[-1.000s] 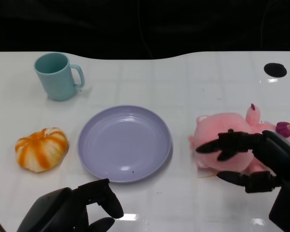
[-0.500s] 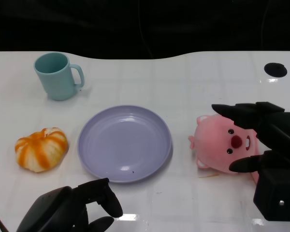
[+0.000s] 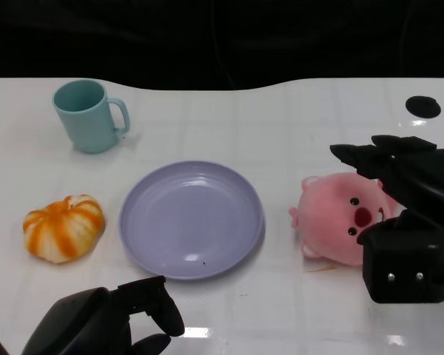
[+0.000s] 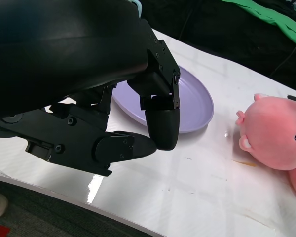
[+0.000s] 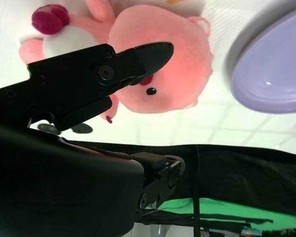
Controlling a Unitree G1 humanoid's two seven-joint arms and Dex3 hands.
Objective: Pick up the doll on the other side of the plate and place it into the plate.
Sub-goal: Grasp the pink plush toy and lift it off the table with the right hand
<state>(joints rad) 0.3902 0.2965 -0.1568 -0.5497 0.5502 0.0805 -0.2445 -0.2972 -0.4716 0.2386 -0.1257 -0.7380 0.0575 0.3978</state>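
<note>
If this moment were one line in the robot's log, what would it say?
stage: reaching | right hand: open over pink doll, not gripping | left hand: idle, empty | purple plate: empty

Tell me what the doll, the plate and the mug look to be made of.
Doll: soft pink plush, going by its fuzzy matte surface. Plate: smooth lilac plastic or glazed ceramic; it shows soft highlights, so I cannot tell which. Mug: teal, with an even satin finish, probably plastic or ceramic.
</note>
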